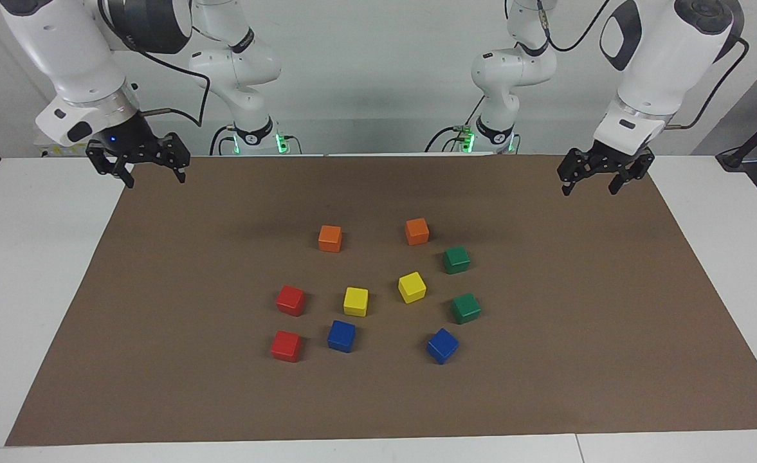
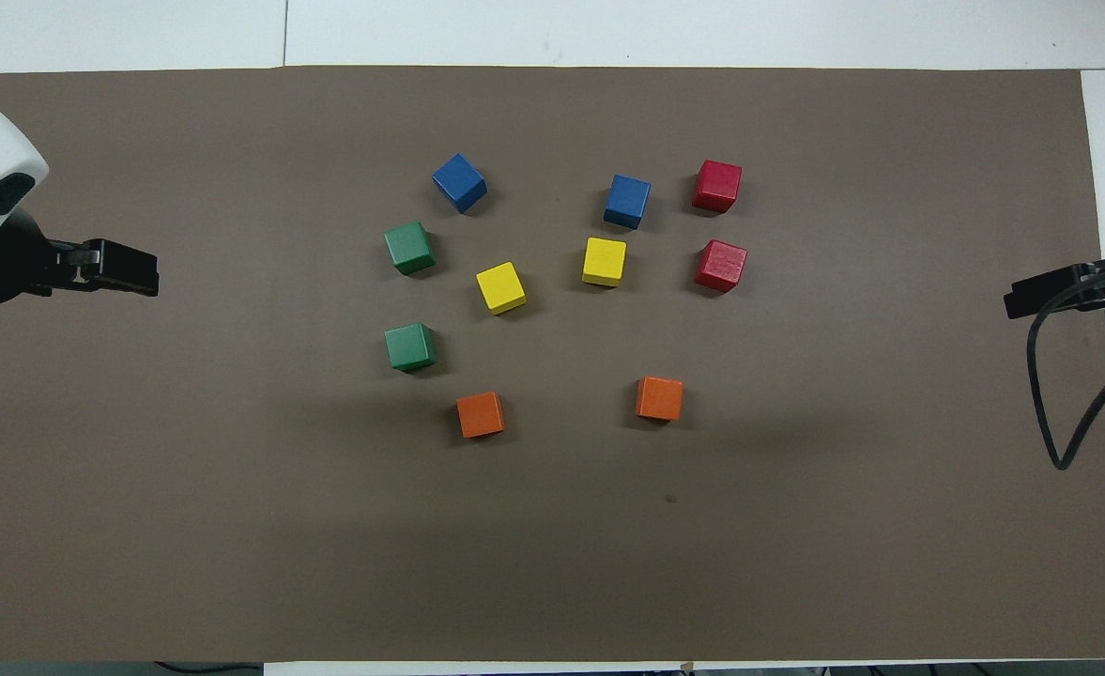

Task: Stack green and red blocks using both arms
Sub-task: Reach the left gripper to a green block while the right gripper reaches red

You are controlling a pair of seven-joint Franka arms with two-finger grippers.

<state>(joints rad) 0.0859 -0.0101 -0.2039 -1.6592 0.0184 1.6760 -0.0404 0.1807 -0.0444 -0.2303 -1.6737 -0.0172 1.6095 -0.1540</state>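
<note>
Two green blocks lie on the brown mat toward the left arm's end, one (image 1: 456,260) (image 2: 410,345) nearer to the robots than the other (image 1: 465,308) (image 2: 409,247). Two red blocks lie toward the right arm's end, one (image 1: 290,300) (image 2: 721,266) nearer to the robots than the other (image 1: 286,346) (image 2: 716,186). All four stand apart, none stacked. My left gripper (image 1: 589,190) (image 2: 125,270) hangs open and empty above the mat's edge at its own end. My right gripper (image 1: 156,181) (image 2: 1040,296) hangs open and empty above the mat's edge at the right arm's end.
Between the green and red pairs sit two yellow cubes (image 1: 355,301) (image 1: 411,287) and two blue cubes (image 1: 341,335) (image 1: 442,345). Two orange cubes (image 1: 330,238) (image 1: 417,231) lie nearest the robots. The brown mat (image 1: 159,360) covers most of the white table.
</note>
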